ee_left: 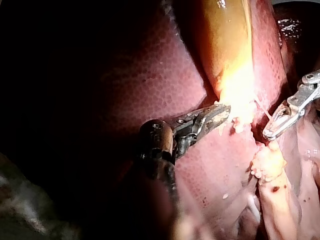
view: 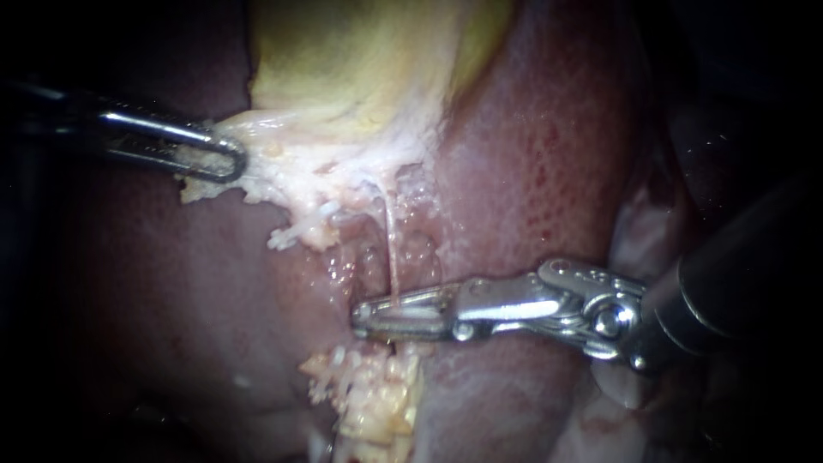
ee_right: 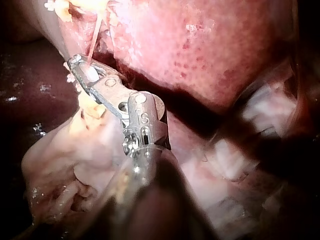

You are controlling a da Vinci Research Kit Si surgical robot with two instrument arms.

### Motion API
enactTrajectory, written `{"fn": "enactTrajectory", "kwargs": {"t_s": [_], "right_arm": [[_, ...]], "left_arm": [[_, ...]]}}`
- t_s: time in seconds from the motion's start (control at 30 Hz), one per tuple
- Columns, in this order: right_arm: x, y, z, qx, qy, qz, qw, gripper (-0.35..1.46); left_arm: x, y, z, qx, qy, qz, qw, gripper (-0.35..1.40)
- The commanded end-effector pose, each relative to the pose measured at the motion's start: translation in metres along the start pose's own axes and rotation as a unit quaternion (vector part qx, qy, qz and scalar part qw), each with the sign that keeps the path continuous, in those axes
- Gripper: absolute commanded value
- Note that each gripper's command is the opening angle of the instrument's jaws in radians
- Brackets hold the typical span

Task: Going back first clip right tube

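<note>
A thin pale tube [view: 392, 249] runs down from the whitish tissue under the yellow gallbladder [view: 360, 60]. My right instrument [view: 377, 314] comes in from the right. Its slim jaws stand slightly open around the tube's lower end, with something white between them. The right wrist view shows the same: the tube [ee_right: 94, 37] drops into the jaws of my right instrument [ee_right: 81, 67]. My left instrument [view: 225, 159] is shut on the pale tissue [view: 257, 163] at the gallbladder's neck and holds it out to the left. It shows in the left wrist view too, as my left instrument [ee_left: 220, 114].
Red-brown liver [view: 531, 154] lies on both sides of the dissected groove. A lump of yellow fatty tissue [view: 369, 399] sits just below the right jaws. Pale folded tissue [view: 643, 231] lies behind the right instrument's wrist joint.
</note>
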Motion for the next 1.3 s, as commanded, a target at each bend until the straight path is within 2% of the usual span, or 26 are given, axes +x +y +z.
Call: {"fn": "enactTrajectory", "kwargs": {"t_s": [0.03, 0.07, 0.13, 0.17, 0.23, 0.3, 0.4, 0.5, 0.73, 0.93, 1.3], "right_arm": [[0.0, 0.0, 0.0001, 0.0, 0.0, 0.0, 1.0, -0.35], [0.0, 0.0, 0.0001, 0.0, 0.0, 0.0, 1.0, -0.35], [0.0001, 0.0001, 0.0003, -0.005, 0.004, 0.003, 1.0, -0.04], [0.0002, 0.0002, 0.0005, -0.008, 0.006, -0.012, 0.9999, 0.12], [0.0003, 0.0005, 0.0009, -0.012, 0.008, -0.029, 0.9995, 0.32], [0.0003, 0.0009, 0.0012, -0.022, 0.013, -0.054, 0.9982, 0.39], [0.0003, 0.0018, 0.0013, -0.038, 0.022, -0.075, 0.9963, 0.44], [0.0002, 0.0027, 0.0011, -0.067, 0.036, -0.088, 0.9933, 0.47], [0.0004, 0.0043, 0.0002, -0.091, 0.046, -0.113, 0.9883, 0.5], [0.0002, 0.0043, -0.0003, -0.093, 0.045, -0.13, 0.9861, 0.5], [-0.0005, 0.0032, -0.0027, -0.086, 0.038, -0.163, 0.9821, 0.5]], "left_arm": [[0.0, 0.0, 0.0, 0.0, 0.0, 0.0, 1.0, -0.35], [0.0, 0.0, 0.0, 0.0, 0.0, 0.0, 1.0, -0.35], [0.0, 0.0, 0.0, 0.0, 0.0, 0.0, 1.0, -0.35], [0.0, 0.0, 0.0, 0.0, 0.0, 0.0, 1.0, -0.35], [0.0, 0.0, 0.0, 0.0, 0.0, 0.0, 1.0, -0.35], [0.0, 0.0, 0.0, 0.0, 0.0, 0.0, 1.0, -0.35], [0.0, 0.0, 0.0, 0.0, 0.0, 0.0, 1.0, -0.35], [0.0, 0.0, 0.0, 0.0, 0.0, 0.0, 1.0, -0.35], [0.0, 0.0, 0.0, 0.0, 0.0, 0.0, 1.0, -0.35], [0.0, 0.0, 0.0, 0.0, 0.0, 0.0, 1.0, -0.35], [-0.0001, 0.0, -0.0002, -0.001, 0.0, 0.001, 1.0, -0.35]]}}
